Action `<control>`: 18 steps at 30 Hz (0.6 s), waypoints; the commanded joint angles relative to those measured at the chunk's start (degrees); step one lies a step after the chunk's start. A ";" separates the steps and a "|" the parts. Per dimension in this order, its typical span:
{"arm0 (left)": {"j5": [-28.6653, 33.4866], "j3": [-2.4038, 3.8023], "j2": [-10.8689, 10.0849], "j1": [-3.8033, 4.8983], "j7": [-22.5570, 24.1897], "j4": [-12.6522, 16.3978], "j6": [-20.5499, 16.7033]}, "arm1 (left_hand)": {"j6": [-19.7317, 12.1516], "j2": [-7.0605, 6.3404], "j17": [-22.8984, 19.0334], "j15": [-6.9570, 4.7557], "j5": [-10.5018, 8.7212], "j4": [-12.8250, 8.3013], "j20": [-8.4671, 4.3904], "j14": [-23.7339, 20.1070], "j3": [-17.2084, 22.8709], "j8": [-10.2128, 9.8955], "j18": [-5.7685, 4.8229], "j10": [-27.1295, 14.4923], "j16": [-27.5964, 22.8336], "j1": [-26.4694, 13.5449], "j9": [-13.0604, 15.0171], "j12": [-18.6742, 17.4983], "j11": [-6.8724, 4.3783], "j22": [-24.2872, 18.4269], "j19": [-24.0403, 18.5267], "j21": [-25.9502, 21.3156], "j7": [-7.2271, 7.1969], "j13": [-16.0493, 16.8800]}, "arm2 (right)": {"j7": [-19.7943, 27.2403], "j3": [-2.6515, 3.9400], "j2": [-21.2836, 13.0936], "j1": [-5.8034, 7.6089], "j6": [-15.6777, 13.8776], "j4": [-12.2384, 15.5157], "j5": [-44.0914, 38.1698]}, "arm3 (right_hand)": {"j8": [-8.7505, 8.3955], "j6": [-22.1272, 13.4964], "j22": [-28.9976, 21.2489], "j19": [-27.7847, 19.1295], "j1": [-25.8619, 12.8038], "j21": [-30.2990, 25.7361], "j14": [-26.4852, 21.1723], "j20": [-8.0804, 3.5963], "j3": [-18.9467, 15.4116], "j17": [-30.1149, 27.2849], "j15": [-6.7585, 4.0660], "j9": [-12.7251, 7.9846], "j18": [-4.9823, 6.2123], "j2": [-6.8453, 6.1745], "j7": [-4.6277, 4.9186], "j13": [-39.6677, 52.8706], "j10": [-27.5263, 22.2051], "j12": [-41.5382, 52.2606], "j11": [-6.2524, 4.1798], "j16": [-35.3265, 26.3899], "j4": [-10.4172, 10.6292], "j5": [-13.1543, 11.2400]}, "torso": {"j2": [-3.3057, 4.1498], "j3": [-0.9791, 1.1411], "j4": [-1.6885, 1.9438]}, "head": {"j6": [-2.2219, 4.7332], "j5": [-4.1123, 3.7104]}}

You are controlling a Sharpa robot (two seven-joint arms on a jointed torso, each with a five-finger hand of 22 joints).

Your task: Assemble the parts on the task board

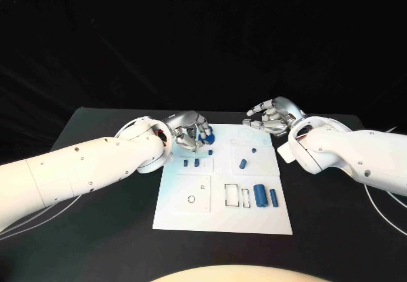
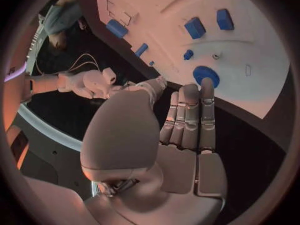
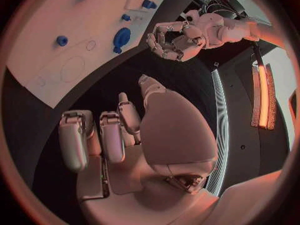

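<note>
My left hand (image 1: 191, 130) hovered over the far left corner of the flat white rectangular task board (image 1: 222, 220), which lay in the middle of the black table (image 1: 102, 247). Its silver fingers (image 2: 190, 117) were stretched out side by side and gripped nothing. Just beneath the fingertips, a round blue disc part (image 1: 209, 138) sat on the board's far edge. Nearer to me, two small blue peg parts (image 1: 192, 162) stood in the left half of the board. Further right, a short blue part (image 1: 243, 163) lay past the board's middle, with a tiny blue part (image 1: 252, 149) just beyond it. Toward the near right, a large blue cylinder part (image 1: 260, 195) lay beside a thinner blue cylinder part (image 1: 274, 197). My right hand (image 1: 273, 117) hung over the table just beyond the board's far right corner, fingers loosely curled and apart, holding nothing.
</note>
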 commanded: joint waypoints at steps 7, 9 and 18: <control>-11.20 -1.07 3.20 0.00 2.77 -3.46 3.83 | 0.32 -0.86 -0.98 0.41 -0.33 0.26 0.39 -0.49 -1.67 -1.40 0.66 -1.18 1.43 -0.52 -1.95 -2.23 0.38 0.49 0.33 0.16 -0.16 -2.78 | 0.85 0.01 0.07 -0.06 0.13 0.35 -0.58 | 0.32 -0.13 12.66 4.11 -0.39 -0.16 4.45 -0.57 0.26 9.84 -0.37 -0.07 0.68 -0.02 -0.14 -0.09 -0.14 -0.31 -0.20 -0.21 -0.02 -0.09 | 0.20 0.05 -0.16 | 0.24 -0.02; -11.97 -1.26 4.03 -0.02 2.48 -4.21 4.75 | 0.54 -0.68 -1.12 0.43 -0.32 0.31 0.43 -0.22 -2.32 -1.44 0.69 -1.27 1.95 -0.45 -2.18 -2.37 0.40 0.59 0.48 0.29 -0.19 -3.16 | 0.85 0.02 0.08 -0.06 0.11 0.40 -0.58 | 0.32 -0.13 12.66 4.11 -0.39 -0.16 4.45 -0.57 0.26 9.84 -0.37 -0.07 0.68 -0.02 -0.14 -0.09 -0.14 -0.31 -0.20 -0.21 -0.02 -0.09 | 0.25 0.03 -0.21 | 0.33 -0.06; -13.72 -1.48 6.36 -0.08 0.82 -6.50 6.00 | 1.22 0.12 -0.48 0.40 -0.28 0.30 0.40 1.21 -3.20 -1.69 0.73 -0.89 4.55 0.38 -2.96 -2.58 0.40 1.25 1.15 1.23 0.05 -4.25 | 0.93 0.02 0.09 -0.06 -0.13 0.53 -0.58 | 0.32 -0.13 12.66 4.11 -0.39 -0.16 4.45 -0.57 0.26 9.84 -0.37 -0.07 0.68 -0.02 -0.14 -0.09 -0.14 -0.31 -0.20 -0.21 -0.02 -0.09 | 0.32 0.05 -0.23 | 0.32 -0.23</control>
